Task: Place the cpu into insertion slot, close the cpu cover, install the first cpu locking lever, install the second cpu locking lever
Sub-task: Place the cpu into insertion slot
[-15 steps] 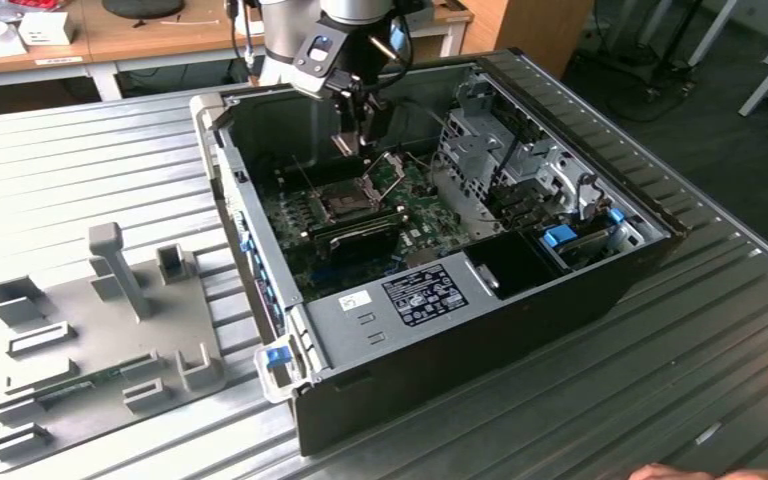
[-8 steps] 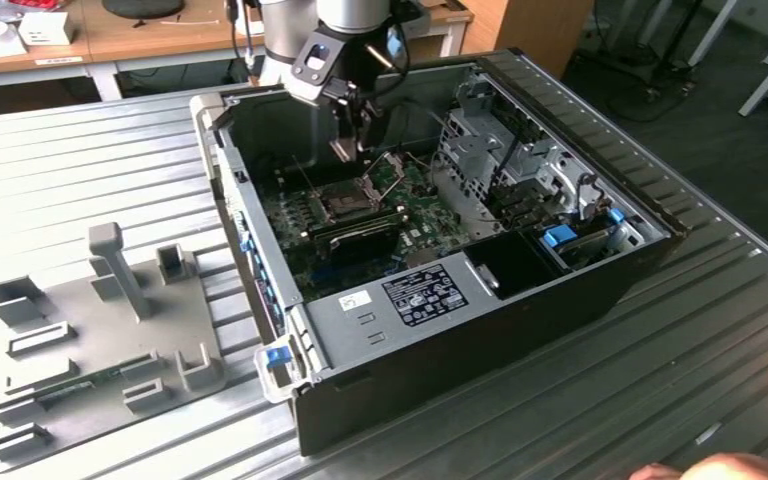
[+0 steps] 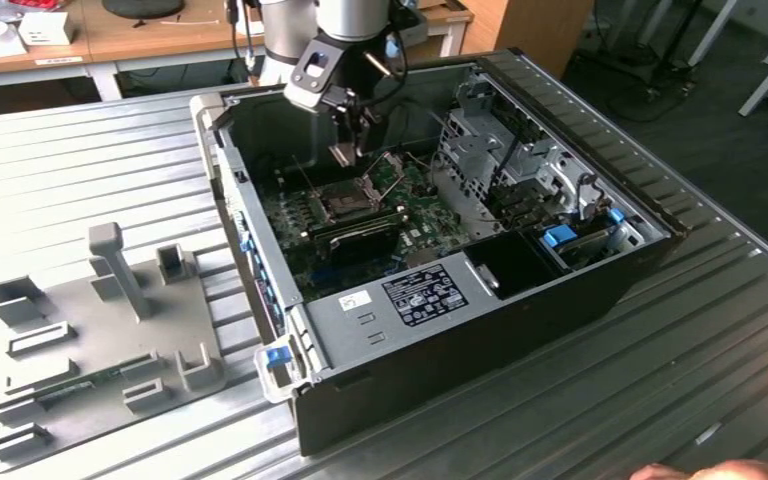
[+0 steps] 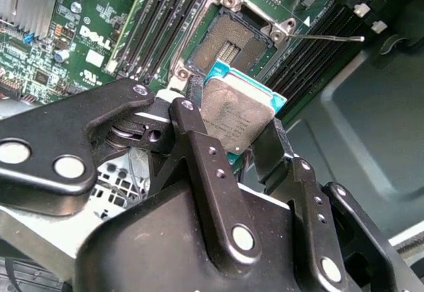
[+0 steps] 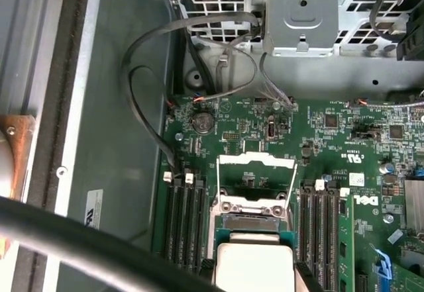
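The pincer (image 4: pixel 230 131) is closed on the cpu (image 4: pixel 235 110). Its two black fingers (image 4: pixel 192 130) press on opposite edges of the chip, which sits between the fingertips with its dull grey top showing and a teal rim around it. In the second wrist view the chip is tilted a little and hangs clear of the board, not touching it.

The insertion slot (image 4: pixel 230 40) lies just beyond the held chip, and its dark centre is bare inside the silver rim. In the first wrist view the cpu cover (image 5: pixel 256 161) stands raised at one side of the socket. A thin wire locking lever (image 4: pixel 328 38) juts out beside the socket, unlatched. Long black memory slots (image 4: pixel 165 20) flank the socket on the green circuit board (image 5: pixel 331 130).

In the exterior view the arm (image 3: pixel 351 15) drops almost straight down from the bench's far edge into the open computer case (image 3: pixel 491 320), wrist pointing downward. The chip hangs over the socket, apart from it. The case lies on its side in the middle of the ribbed metal bench (image 3: pixel 704 340). A grey fixture plate (image 3: pixel 97 330) lies close beside it, towards the exterior view's left. Part of a person's hand (image 3: pixel 718 470) shows at the bench's near edge.
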